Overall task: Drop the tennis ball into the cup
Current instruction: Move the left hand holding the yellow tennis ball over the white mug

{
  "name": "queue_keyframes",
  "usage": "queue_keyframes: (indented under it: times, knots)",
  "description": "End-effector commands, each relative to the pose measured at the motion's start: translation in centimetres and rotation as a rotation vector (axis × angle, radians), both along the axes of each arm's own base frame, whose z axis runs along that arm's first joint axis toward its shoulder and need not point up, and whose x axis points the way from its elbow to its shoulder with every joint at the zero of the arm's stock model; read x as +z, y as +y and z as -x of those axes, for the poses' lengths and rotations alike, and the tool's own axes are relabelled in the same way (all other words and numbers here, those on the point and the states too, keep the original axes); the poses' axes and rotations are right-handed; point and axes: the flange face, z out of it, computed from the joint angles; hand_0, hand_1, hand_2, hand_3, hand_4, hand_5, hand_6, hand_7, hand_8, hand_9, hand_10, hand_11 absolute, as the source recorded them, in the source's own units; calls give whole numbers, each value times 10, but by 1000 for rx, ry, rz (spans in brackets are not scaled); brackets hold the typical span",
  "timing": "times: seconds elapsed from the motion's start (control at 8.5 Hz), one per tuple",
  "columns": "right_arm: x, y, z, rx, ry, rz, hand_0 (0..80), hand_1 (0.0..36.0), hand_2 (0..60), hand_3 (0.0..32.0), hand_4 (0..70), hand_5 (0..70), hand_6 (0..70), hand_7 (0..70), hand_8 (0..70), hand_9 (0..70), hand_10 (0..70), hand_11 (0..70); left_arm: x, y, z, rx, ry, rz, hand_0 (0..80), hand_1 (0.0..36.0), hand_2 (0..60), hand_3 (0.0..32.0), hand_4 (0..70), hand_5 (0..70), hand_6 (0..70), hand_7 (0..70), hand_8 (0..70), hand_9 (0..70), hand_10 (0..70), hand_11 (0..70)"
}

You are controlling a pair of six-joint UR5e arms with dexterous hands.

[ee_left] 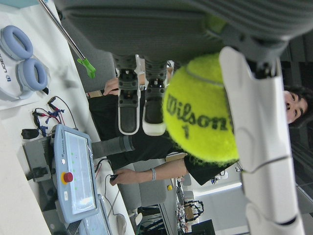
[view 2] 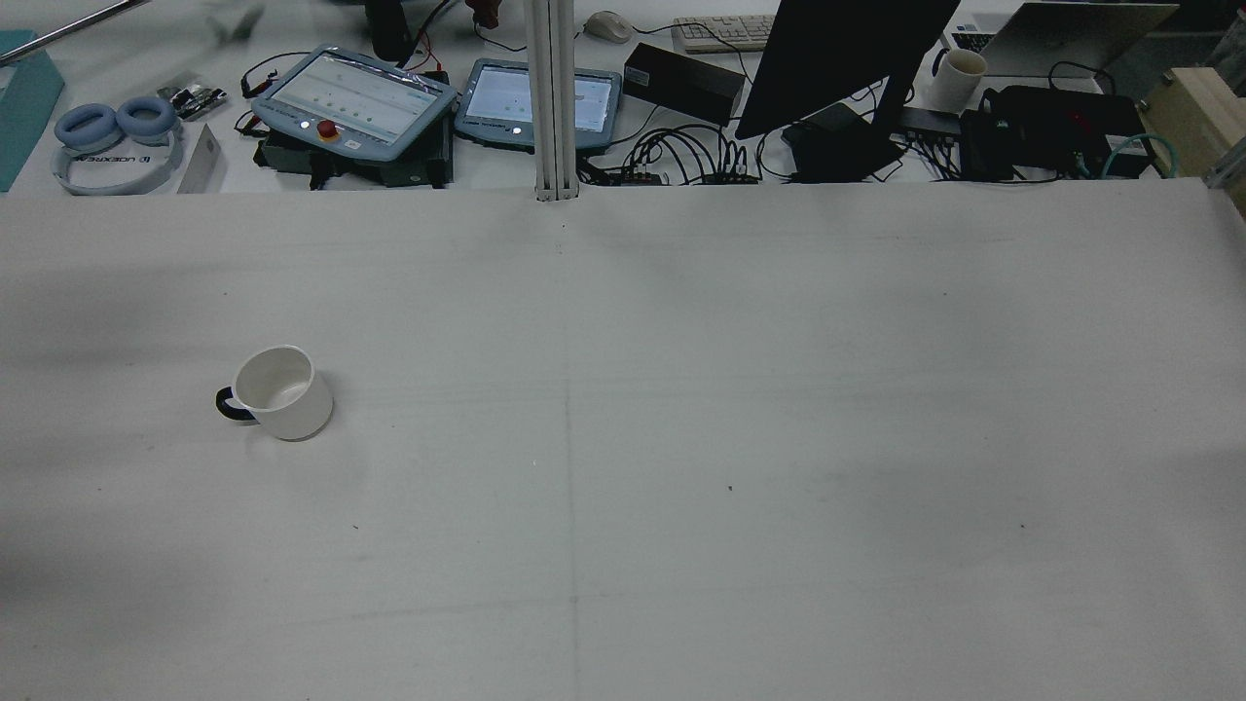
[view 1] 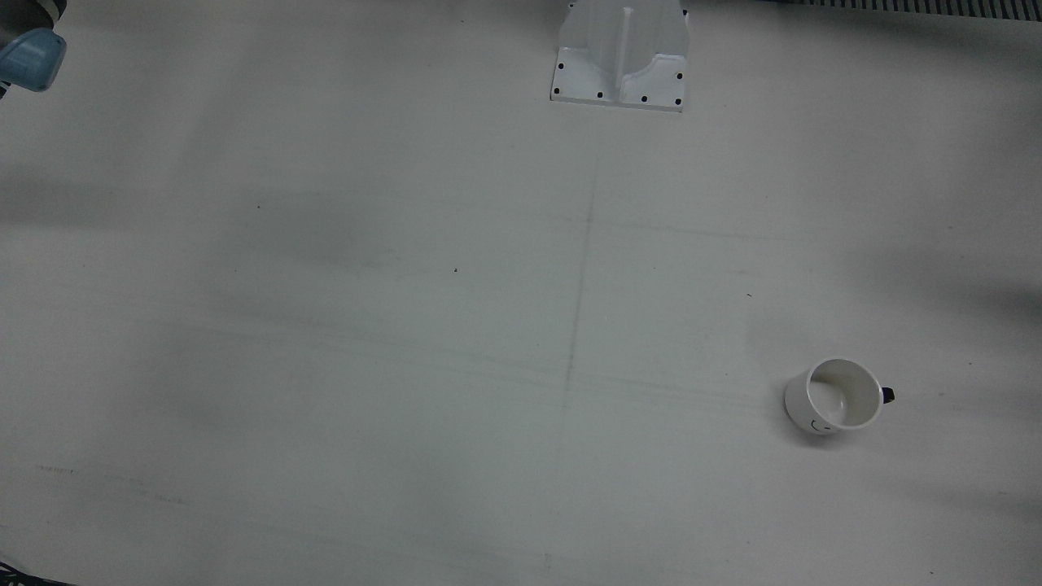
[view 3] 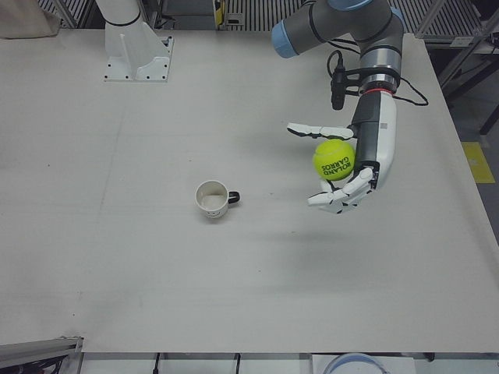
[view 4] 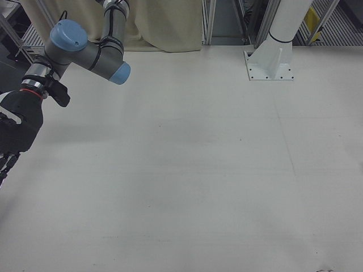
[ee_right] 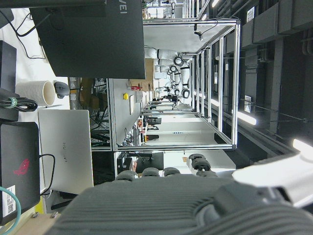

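Note:
A yellow tennis ball (view 3: 334,159) sits in my left hand (view 3: 347,173), which is shut on it with white fingers around it, held above the table. The left hand view shows the ball (ee_left: 200,115) close up against a white finger (ee_left: 257,142). A white cup (view 3: 212,199) with a dark handle stands upright and empty on the table, well to the left of the hand in the left-front view. It also shows in the front view (view 1: 834,396) and the rear view (view 2: 282,391). My right hand (view 4: 14,133), dark, hangs open and empty at the right-front view's left edge.
An arm pedestal (view 1: 623,53) is bolted at the table's back edge. Past the far edge in the rear view lie teach pendants (view 2: 355,102), headphones (view 2: 112,127), a monitor (view 2: 847,58) and cables. An operator sits there in the left hand view.

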Motion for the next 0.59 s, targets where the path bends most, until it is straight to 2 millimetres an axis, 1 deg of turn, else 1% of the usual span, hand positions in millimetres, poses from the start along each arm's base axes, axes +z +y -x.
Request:
queue_keyframes:
  times: [0.0, 0.12, 0.24, 0.35, 0.47]
  knots:
    - [1, 0, 0, 1, 0, 2, 0, 0, 0, 0, 0, 0, 0, 0, 0, 0, 0, 0, -46, -8, -81, 143, 19, -50, 539, 112, 2, 0, 440, 148, 564, 700, 426, 627, 239, 352]
    - [1, 0, 0, 1, 0, 2, 0, 0, 0, 0, 0, 0, 0, 0, 0, 0, 0, 0, -63, -9, -119, 203, 26, -66, 528, 104, 0, 0, 423, 138, 583, 700, 428, 626, 238, 350]
    - [1, 0, 0, 1, 0, 2, 0, 0, 0, 0, 0, 0, 0, 0, 0, 0, 0, 0, -64, -1, -155, 259, 28, -64, 511, 83, 8, 0, 405, 156, 641, 700, 436, 620, 235, 344]
    - [1, 0, 0, 1, 0, 2, 0, 0, 0, 0, 0, 0, 0, 0, 0, 0, 0, 0, -65, 7, -183, 297, 28, -66, 500, 78, 7, 0, 389, 146, 627, 700, 434, 622, 235, 344]
    - [1, 0, 0, -1, -1, 3, 0, 0, 0, 0, 0, 0, 0, 0, 0, 0, 0, 0, -62, 16, -209, 312, 29, -59, 493, 75, 2, 0, 378, 121, 529, 700, 415, 622, 236, 344]
